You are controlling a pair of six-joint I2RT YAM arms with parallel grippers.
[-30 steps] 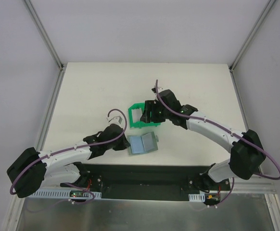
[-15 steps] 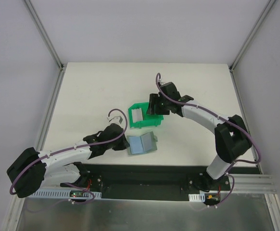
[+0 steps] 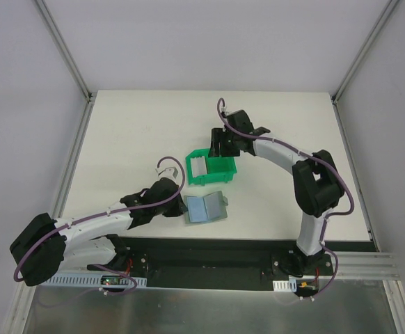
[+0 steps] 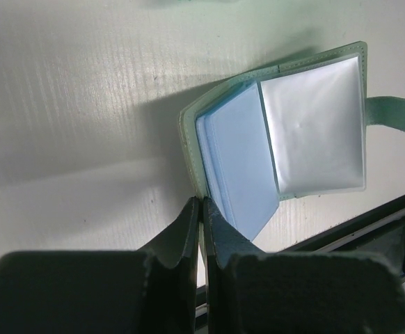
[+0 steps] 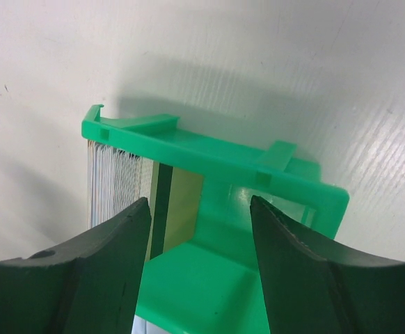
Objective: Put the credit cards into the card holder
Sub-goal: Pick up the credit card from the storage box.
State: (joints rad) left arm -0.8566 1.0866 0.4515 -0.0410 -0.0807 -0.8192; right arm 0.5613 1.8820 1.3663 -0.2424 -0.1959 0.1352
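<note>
Cards: the credit cards [image 5: 112,177] stand on edge, packed at the left end of the green bin [image 5: 209,149], with a tan one beside the pale stack.
Holder: the card holder [image 4: 279,139] lies open on the table [image 3: 140,132], just near of the bin, clear pockets up.
Left gripper [image 4: 202,209]: jaws together, tips at the holder's left edge; we cannot tell whether they pinch the leaf.
Right gripper [image 5: 197,209]: jaws apart, holding nothing, at the bin's far side.
Handling: we judge the cards light, stiff, slick and tightly packed, best pinched across the faces at an exposed top edge.
Change: the right arm has swung from above the bin to its far side, uncovering the bin's empty right part; the left arm and holder are unmoved.
</note>
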